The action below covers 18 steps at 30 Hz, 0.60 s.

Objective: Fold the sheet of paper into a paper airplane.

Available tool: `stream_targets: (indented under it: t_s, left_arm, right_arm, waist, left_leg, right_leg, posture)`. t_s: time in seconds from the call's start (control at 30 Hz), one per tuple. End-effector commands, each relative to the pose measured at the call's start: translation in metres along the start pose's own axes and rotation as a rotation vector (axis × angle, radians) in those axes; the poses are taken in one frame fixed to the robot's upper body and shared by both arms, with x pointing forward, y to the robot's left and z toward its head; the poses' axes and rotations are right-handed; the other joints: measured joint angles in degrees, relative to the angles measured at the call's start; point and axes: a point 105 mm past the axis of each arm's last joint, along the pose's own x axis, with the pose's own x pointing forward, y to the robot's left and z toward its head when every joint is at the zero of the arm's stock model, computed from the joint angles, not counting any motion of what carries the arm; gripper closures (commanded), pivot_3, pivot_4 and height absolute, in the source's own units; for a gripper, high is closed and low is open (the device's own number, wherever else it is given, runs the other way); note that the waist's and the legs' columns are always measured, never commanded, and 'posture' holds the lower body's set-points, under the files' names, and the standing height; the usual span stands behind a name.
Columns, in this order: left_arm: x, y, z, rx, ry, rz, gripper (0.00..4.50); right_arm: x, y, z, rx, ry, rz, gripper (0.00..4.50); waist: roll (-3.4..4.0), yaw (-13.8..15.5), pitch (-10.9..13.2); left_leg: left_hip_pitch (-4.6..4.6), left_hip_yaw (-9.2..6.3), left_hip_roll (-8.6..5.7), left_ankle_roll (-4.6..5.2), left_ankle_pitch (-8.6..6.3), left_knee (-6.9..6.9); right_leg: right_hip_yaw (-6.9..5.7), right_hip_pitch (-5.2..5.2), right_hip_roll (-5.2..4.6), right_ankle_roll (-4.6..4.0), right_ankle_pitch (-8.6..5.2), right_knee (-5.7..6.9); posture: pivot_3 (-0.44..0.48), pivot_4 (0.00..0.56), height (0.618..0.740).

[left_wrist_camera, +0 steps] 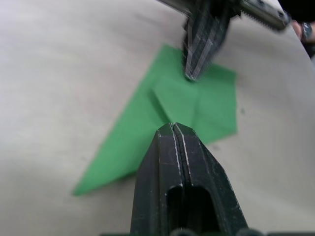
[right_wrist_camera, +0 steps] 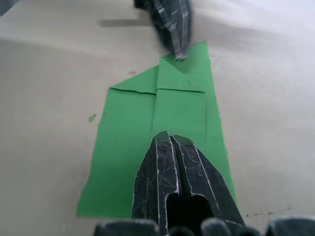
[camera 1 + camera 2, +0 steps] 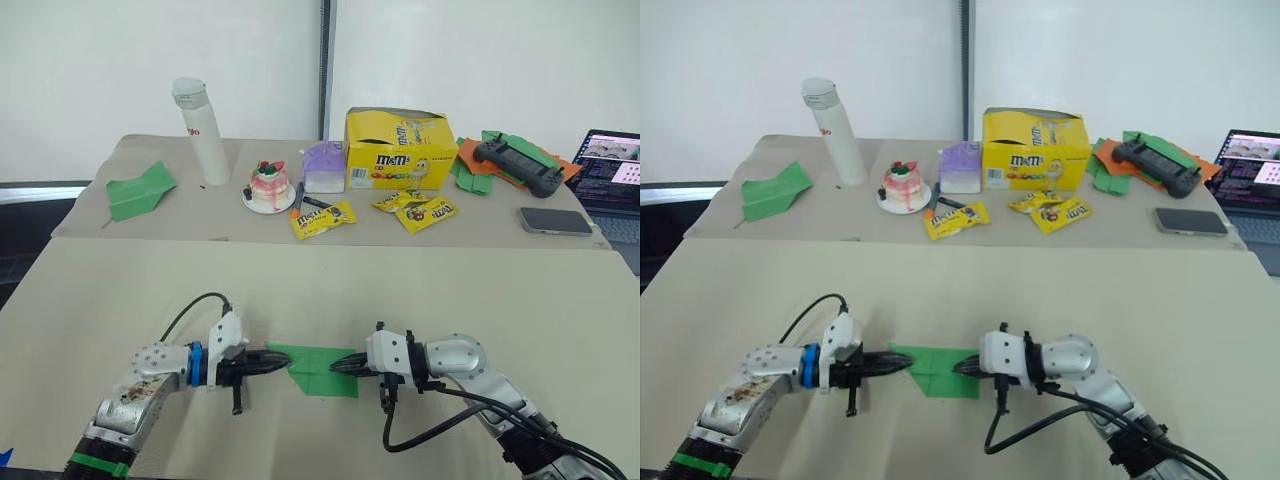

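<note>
In the left eye view the partly folded sheet of paper (image 3: 318,368) lies flat on the near tabletop (image 3: 330,290), low in the centre of the frame, with bare beige surface open all around it and a seam line crossing the frame above it, where a second tabletop (image 3: 230,225) begins. The left hand (image 3: 278,362) comes in from the lower left and the right hand (image 3: 340,366) from the lower right, their tips meeting the paper from opposite sides; each has its fingers pressed together and rests on the green surface rather than gripping it. Across the upper part of the frame stand a white bottle (image 3: 201,131), a lookalike green plane (image 3: 139,189), a small cake on a plate (image 3: 269,186), a yellow M&M's box (image 3: 397,149), candy packets (image 3: 322,218), a heap of green and orange paper (image 3: 512,160) under a black controller (image 3: 518,164), a phone (image 3: 555,220) and a laptop (image 3: 612,172) at the right edge. In the left wrist view the clenched left hand's fingers (image 1: 184,182) rise to the paper's near edge, and the paper shows a long slanted edge and a folded flap. In the right wrist view the clenched right fingers (image 2: 182,189) sit on the paper's centre strip, with a triangular fold beyond them.
</note>
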Motion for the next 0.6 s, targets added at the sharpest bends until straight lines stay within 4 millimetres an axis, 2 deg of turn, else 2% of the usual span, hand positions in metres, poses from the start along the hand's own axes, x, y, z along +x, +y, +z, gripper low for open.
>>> stream_targets:
  t_s: [0.03, 0.23, 0.27, 0.3, 0.43, 0.53, 0.57, 0.6]
  left_arm:
    - [-0.004, 0.010, 0.024, 0.070, -0.021, 0.048, 4.50]
    - [-0.004, 0.020, 0.041, 0.072, -0.016, 0.084, 4.50]
    - [-0.004, 0.021, 0.045, 0.057, -0.031, 0.080, 4.24]
    - [-0.004, 0.022, 0.049, 0.045, -0.046, 0.079, 3.95]
    - [-0.004, 0.019, 0.061, 0.040, -0.070, 0.049, 2.73]
    - [-0.006, 0.018, 0.065, 0.052, -0.063, 0.053, 1.66]
    - [-0.007, 0.016, 0.066, 0.041, -0.063, 0.043, 1.35]
    - [-0.008, 0.014, 0.066, 0.036, -0.059, 0.039, 1.35]
  right_arm:
    - [-0.013, -0.007, -0.001, 0.055, 0.016, -0.049, 4.48]
    - [-0.041, -0.034, 0.033, 0.110, -0.085, -0.165, 4.48]
    - [-0.044, -0.036, 0.036, 0.132, -0.096, -0.168, 4.50]
    - [-0.048, -0.036, 0.039, 0.163, -0.100, -0.163, 4.21]
    - [-0.063, -0.037, 0.043, 0.308, -0.125, -0.161, 2.96]
    - [-0.068, -0.040, 0.041, 0.491, -0.176, -0.184, 1.88]
    - [-0.067, -0.039, 0.039, 0.532, -0.179, -0.179, 1.87]
    - [-0.065, -0.037, 0.038, 0.564, -0.177, -0.168, 1.87]
  waist:
    - [-0.03, 0.09, 0.04]
    - [-0.03, 0.23, 0.30]
    - [-0.03, 0.23, 0.31]
    - [-0.03, 0.23, 0.32]
    - [-0.10, 0.21, 0.41]
    - [-0.14, 0.07, 0.45]
    - [-0.14, 0.06, 0.45]
    - [-0.14, 0.06, 0.45]
  left_leg:
    - [-0.01, 0.00, 0.00, 0.00, 0.00, 0.00]
    - [-0.36, -0.02, -0.03, 0.00, 0.00, 0.01]
    - [-0.44, -0.04, -0.02, -0.01, 0.00, 0.02]
    - [-0.49, -0.06, -0.02, 0.00, 0.00, 0.01]
    - [-0.60, -0.10, -0.02, 0.00, 0.00, 0.01]
    - [-0.59, -0.10, -0.02, 0.00, 0.00, 0.01]
    - [-0.60, -0.10, -0.02, 0.00, 0.00, 0.01]
    - [-0.60, -0.10, -0.02, 0.00, 0.00, 0.01]
  right_leg:
    - [0.00, -0.01, 0.00, 0.00, 0.00, 0.00]
    - [-0.01, -0.25, -0.03, 0.00, 0.00, -0.04]
    - [-0.02, -0.32, -0.03, 0.00, 0.00, -0.03]
    - [-0.04, -0.36, -0.03, 0.00, 0.00, -0.03]
    - [-0.07, -0.43, -0.03, 0.00, 0.00, -0.05]
    - [-0.07, -0.43, -0.03, 0.00, 0.00, -0.05]
    - [-0.07, -0.44, -0.03, 0.00, 0.00, -0.04]
    - [-0.06, -0.44, -0.03, 0.00, 0.00, -0.04]
  posture:
    - [0.000, 0.150, 0.740]
    - [0.000, 0.150, 0.740]
    - [0.000, 0.150, 0.740]
    - [0.000, 0.150, 0.740]
    - [0.000, 0.150, 0.740]
    - [0.000, 0.150, 0.740]
    - [0.000, 0.150, 0.740]
    - [0.000, 0.150, 0.740]
